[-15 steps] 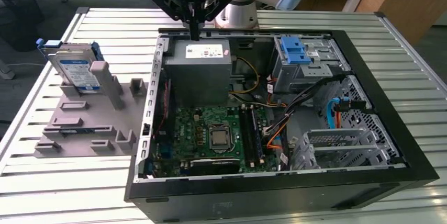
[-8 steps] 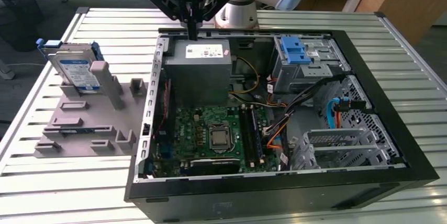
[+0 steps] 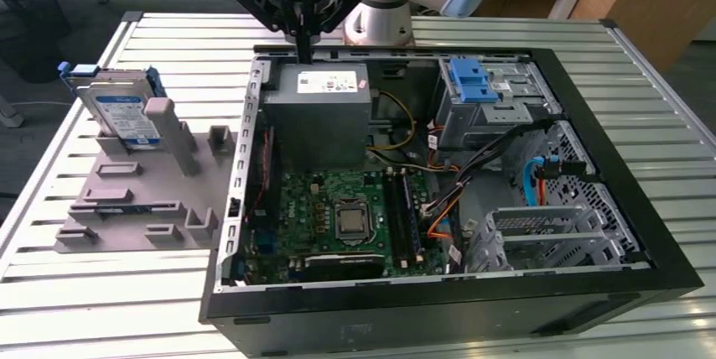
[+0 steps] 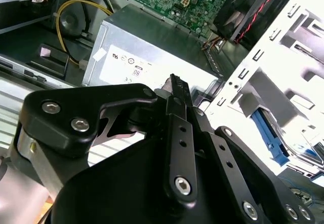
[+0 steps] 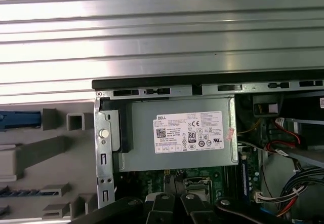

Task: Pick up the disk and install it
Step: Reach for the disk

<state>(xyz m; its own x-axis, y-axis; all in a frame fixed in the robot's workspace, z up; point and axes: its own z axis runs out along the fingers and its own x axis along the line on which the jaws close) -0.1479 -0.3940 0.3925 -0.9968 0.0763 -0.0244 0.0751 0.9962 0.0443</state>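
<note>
Flat silver disk [image 3: 121, 112], glossy white-and-blue label, blue plastic bracket — upright on a matte grey moulded rack [image 3: 123, 226]; black metal gripper [image 3: 304, 47] jaws pressed together, empty.

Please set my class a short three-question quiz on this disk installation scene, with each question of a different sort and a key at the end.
1. True or false: the gripper holds the disk.
2. Where does the disk stand? A: in the grey fixture beside the computer case; B: inside that case; C: atop that case.
3. Fill in: the gripper hovers above the ____.
Key: 1 false; 2 A; 3 power supply.
</note>
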